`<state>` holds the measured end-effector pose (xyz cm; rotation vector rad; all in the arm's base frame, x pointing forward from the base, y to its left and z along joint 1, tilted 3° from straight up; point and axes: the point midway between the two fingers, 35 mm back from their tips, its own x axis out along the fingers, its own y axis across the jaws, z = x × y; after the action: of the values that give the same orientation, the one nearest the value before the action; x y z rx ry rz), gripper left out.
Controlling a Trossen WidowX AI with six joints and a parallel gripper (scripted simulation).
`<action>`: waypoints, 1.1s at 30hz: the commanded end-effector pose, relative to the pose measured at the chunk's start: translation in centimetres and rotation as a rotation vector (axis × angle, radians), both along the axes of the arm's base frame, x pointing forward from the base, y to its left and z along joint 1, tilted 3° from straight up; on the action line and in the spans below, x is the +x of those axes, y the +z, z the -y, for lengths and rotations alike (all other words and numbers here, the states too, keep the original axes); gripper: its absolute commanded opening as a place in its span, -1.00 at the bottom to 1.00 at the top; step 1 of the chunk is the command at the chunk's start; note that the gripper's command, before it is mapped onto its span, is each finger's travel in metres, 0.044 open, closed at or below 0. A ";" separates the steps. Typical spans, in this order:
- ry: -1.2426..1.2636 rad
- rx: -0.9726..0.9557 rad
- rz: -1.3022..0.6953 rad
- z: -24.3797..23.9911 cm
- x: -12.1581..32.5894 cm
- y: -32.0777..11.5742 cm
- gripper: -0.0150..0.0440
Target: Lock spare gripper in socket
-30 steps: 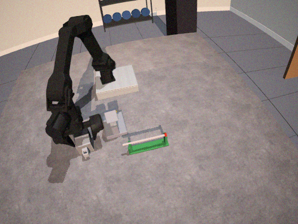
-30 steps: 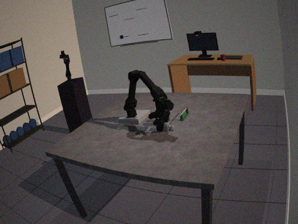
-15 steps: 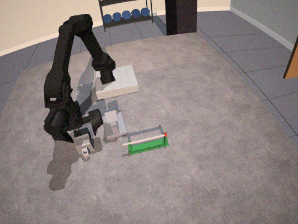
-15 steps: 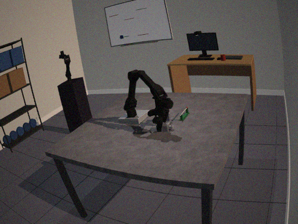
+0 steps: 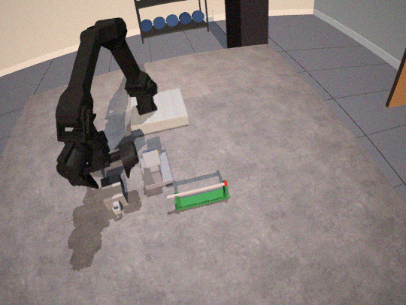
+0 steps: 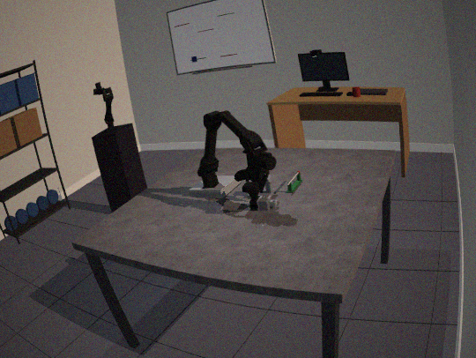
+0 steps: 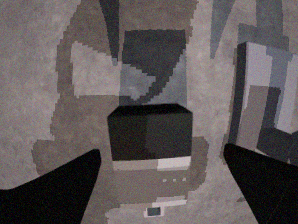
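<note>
Because the spare gripper's dark block (image 5: 111, 181) (image 7: 150, 136) needs room on both sides, the fingers (image 5: 130, 161) (image 6: 254, 205) stand spread around it, pinching nothing, while the pale pin (image 5: 197, 190) lies along the green stand (image 5: 203, 198) (image 6: 294, 185), presumably parked there to leave the socket free.
</note>
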<state>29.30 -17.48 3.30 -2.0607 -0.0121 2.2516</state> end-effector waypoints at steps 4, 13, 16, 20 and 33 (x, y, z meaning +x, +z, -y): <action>0.000 0.002 -0.003 0.0 0.0 1.4 1.00; 0.000 0.006 -0.010 -0.1 -0.1 0.7 1.00; 0.000 0.006 -0.010 -0.1 -0.1 0.7 1.00; 0.000 0.006 -0.010 -0.1 -0.1 0.7 1.00; 0.000 0.006 -0.010 0.1 -0.1 6.8 1.00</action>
<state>29.19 -17.47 7.90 -2.0214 -0.0271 2.2705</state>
